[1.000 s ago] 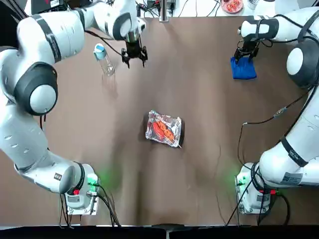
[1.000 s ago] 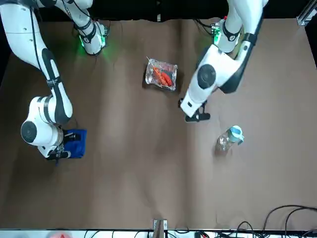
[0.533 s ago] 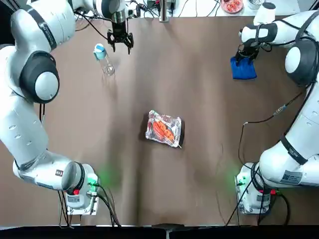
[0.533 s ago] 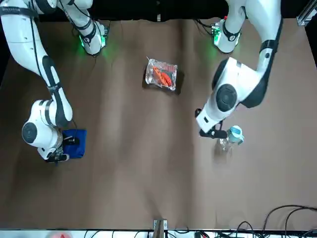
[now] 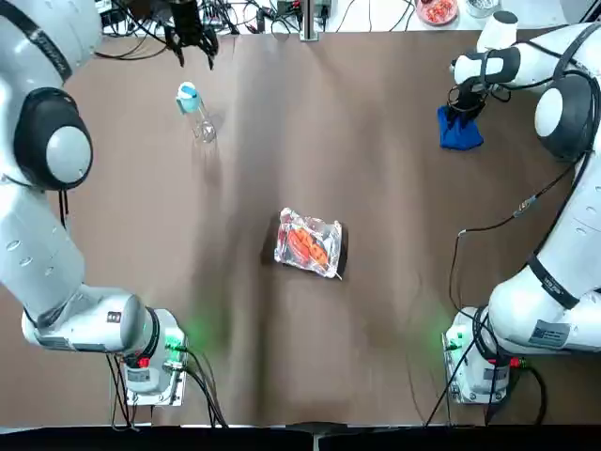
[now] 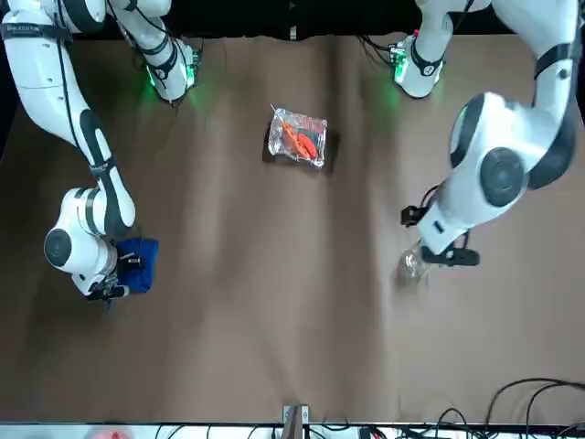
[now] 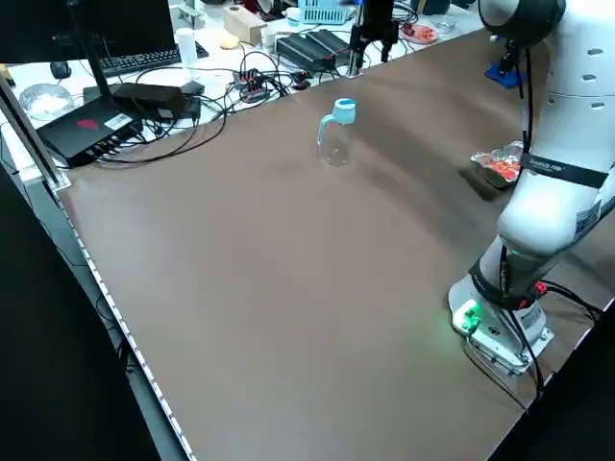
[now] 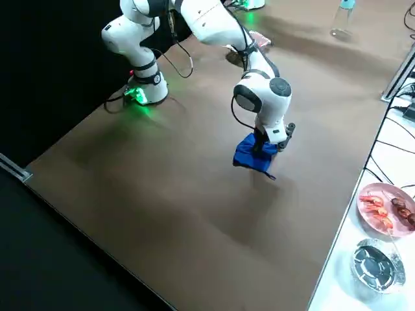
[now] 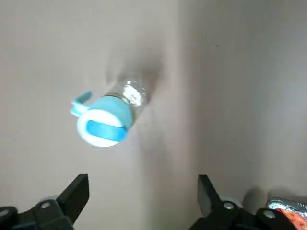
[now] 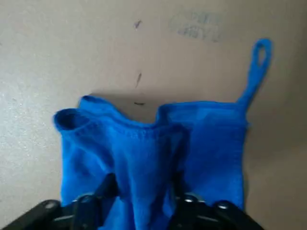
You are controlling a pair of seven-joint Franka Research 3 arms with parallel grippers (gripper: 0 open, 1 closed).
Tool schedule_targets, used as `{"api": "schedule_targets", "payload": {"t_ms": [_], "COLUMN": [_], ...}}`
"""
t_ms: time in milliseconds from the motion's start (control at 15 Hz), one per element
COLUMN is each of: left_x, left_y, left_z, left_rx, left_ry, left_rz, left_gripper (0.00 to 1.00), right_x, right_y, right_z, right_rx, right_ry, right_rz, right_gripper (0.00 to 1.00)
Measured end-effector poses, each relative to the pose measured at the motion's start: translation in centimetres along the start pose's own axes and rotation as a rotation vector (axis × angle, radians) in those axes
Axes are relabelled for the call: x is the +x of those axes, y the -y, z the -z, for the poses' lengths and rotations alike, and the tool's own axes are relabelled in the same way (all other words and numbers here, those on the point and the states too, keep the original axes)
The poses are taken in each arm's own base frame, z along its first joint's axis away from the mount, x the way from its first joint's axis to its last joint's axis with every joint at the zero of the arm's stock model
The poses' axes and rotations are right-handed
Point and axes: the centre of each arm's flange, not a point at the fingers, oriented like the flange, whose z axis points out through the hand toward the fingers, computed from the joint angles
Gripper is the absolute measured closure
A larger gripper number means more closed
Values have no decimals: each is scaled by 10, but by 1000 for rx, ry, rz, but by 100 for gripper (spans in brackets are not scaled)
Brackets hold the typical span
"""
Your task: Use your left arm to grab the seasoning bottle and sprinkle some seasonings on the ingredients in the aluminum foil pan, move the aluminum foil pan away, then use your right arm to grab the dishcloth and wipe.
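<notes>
Left claw (image 5: 191,44) now beyond seasoning bottle (image 5: 194,111).

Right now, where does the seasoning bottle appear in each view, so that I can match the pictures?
Top view: seasoning bottle, upper left.
Front view: lower right, partly hidden behind the left arm.
Left side view: upper middle.
Right side view: top right corner.
Left wrist view: left of centre, beyond the open left pincer.
Right wrist view: not in it.
Shared landmark: the aluminum foil pan.
</notes>
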Motion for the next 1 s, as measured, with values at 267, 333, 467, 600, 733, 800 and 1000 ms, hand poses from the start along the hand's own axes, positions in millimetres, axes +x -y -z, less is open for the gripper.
{"api": "schedule_targets", "payload": {"t_ms": [267, 333, 467, 600, 733, 800, 1000], "left_x": [-8, -10, -17, -26, -36, -42, -64], "left_y": [31, 36, 47, 58, 66, 71, 76], "left_z": [30, 36, 49, 70, 87, 96, 113], "left_rx": [-2, -1, 2, 9, 17, 21, 15], "left_ry": [-43, -48, -60, -92, -116, -125, -123], "left_rz": [38, 47, 56, 30, 21, 23, 22], "left_gripper": [0, 0, 0, 0, 0, 0, 0], "right_x": [1, 1, 1, 1, 1, 1, 5], "right_y": [3, 3, 4, 5, 12, 22, 73], "right_z": [3, 3, 3, 3, 4, 5, 21], "right_rx": [3, 3, 3, 2, 5, 8, 12], "right_ry": [-1, -1, -1, -1, 14, 34, 52], "right_rz": [5, 5, 6, 9, 20, 35, 81], "right_gripper": [89, 91, 91, 91, 91, 91, 91]}}
